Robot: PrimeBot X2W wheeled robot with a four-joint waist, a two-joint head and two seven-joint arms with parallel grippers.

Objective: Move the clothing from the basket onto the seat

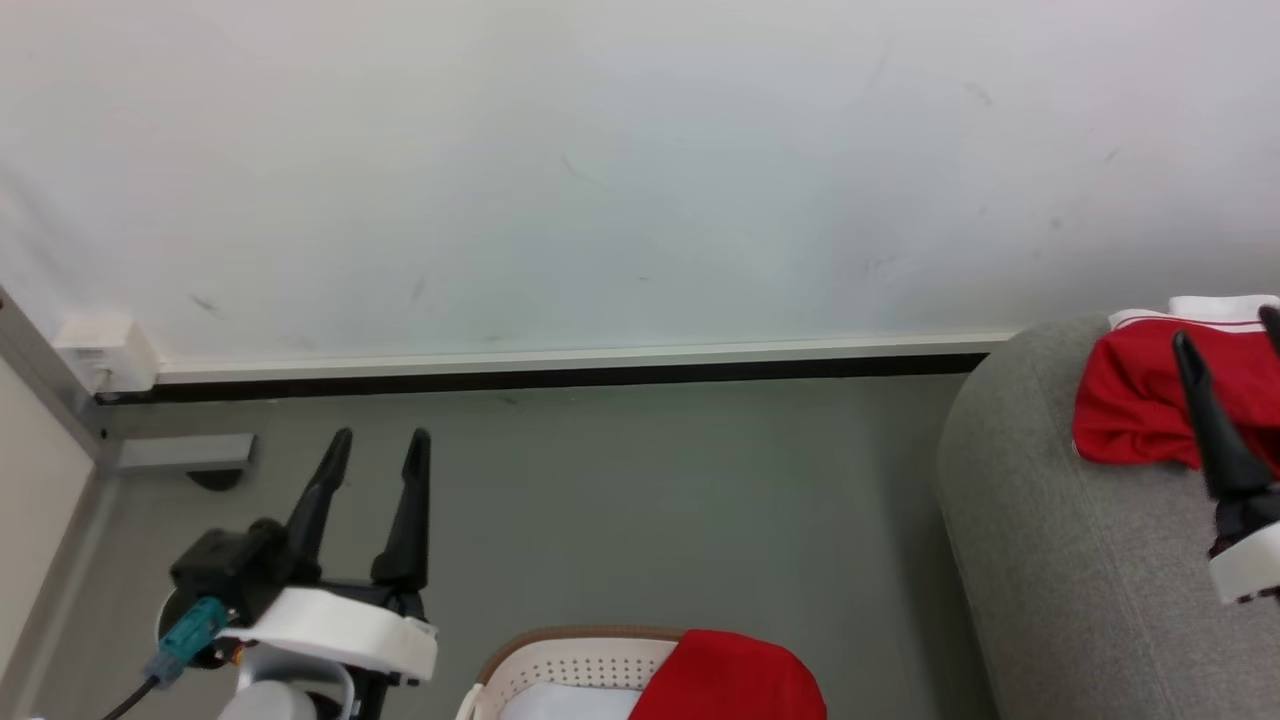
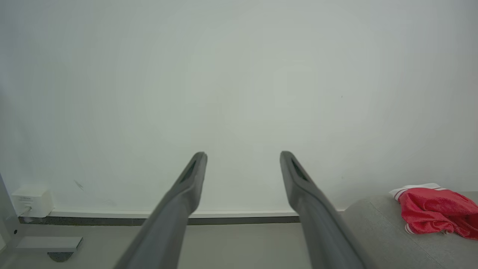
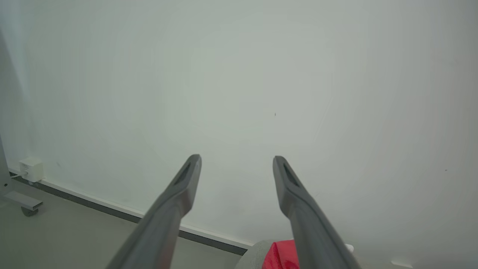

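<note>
Collared garment (image 1: 1130, 400): lies crumpled on top of the seat (image 1: 1050, 560), close to its rounded edge. The white striped collar end is turned to the wall (image 1: 640, 150), and its longer side runs roughly along that wall.
Plain red garment (image 1: 730, 680): humped in the basket (image 1: 575, 638) and spilling over its right side. Too little of it shows to tell which way it lies.
Basket: on the floor (image 1: 650, 500), well apart from the seat, with white lining (image 1: 560, 705) showing inside.
Left tool (image 1: 381, 435): fingers spread and holding nothing, pointing at the wall, left of the basket.
Right tool (image 1: 1228, 325): fingers spread and holding nothing, above the seat. One dark finger crosses in front of the collared garment.
Between basket and seat: bare floor.
Other things: a white wall box (image 1: 105, 350) in the left corner, with a grey bracket (image 1: 185, 455) on the floor below it.
</note>
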